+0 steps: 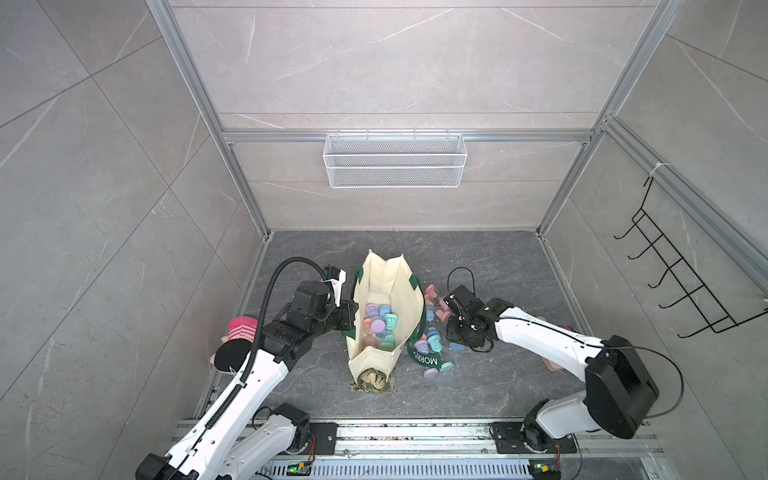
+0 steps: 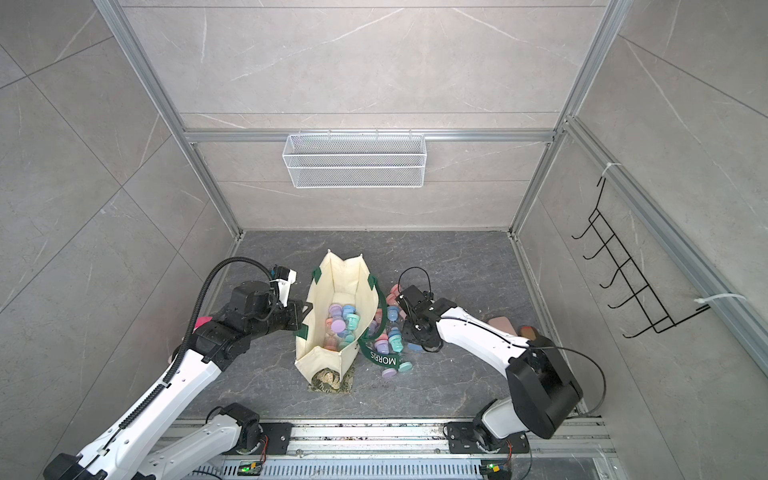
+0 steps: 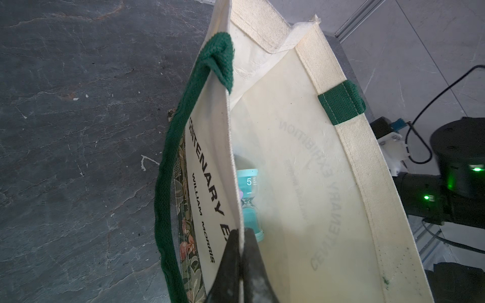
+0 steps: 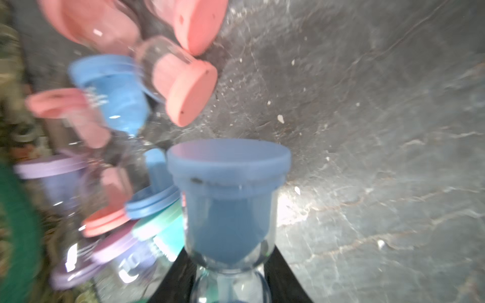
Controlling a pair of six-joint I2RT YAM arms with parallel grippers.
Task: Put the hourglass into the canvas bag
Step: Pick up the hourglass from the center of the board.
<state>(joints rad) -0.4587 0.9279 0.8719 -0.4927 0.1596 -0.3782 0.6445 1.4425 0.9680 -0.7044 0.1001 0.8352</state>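
Note:
The cream canvas bag [image 1: 386, 286] [image 2: 338, 286] stands open mid-floor, green handles hanging, one marked MORRIS [image 1: 428, 359]. My left gripper [image 3: 240, 236] [image 1: 351, 316] is shut on the bag's left wall at the rim. Several pastel hourglasses [image 1: 380, 322] lie inside; a teal one [image 3: 249, 199] shows in the left wrist view. More hourglasses [image 1: 432, 336] lie loose on the floor right of the bag. In the right wrist view my right gripper [image 4: 227, 278] is shut on the glass waist of a blue hourglass [image 4: 228, 210], beside that pile. From above its fingers are hidden under the wrist.
A white wire basket [image 1: 395, 160] hangs on the back wall and a black hook rack [image 1: 681, 274] on the right wall. A pink striped object [image 1: 241, 328] lies behind the left arm, a pink item [image 1: 552, 365] under the right arm. The bag's near end shows a floral print [image 1: 372, 382].

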